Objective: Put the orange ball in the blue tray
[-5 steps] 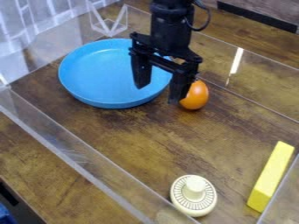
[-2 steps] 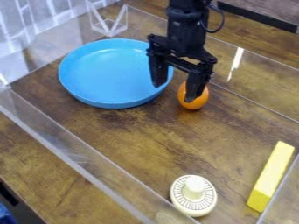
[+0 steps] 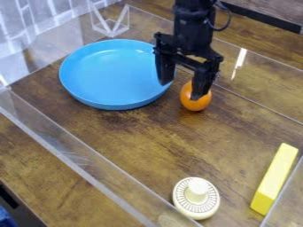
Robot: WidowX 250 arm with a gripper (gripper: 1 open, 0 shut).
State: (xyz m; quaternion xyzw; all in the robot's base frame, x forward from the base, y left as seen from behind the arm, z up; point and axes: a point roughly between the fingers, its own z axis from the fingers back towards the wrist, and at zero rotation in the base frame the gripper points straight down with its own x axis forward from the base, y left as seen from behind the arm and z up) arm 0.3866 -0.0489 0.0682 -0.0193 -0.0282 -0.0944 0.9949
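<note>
Grasp step: tool (image 3: 189, 85) spread wide, near small glossy orange ball (image 3: 196, 99) beside round blue plastic tray (image 3: 109, 73). Next: descend, close, lift.

gripper (image 3: 190, 79) spread near orange ball (image 3: 194, 99), just beside blue tray (image 3: 95, 75), wooden table (image 3: 130, 142)

A dark wooden table (image 3: 106, 151) sits behind clear plastic walls (image 3: 71, 146).
</note>
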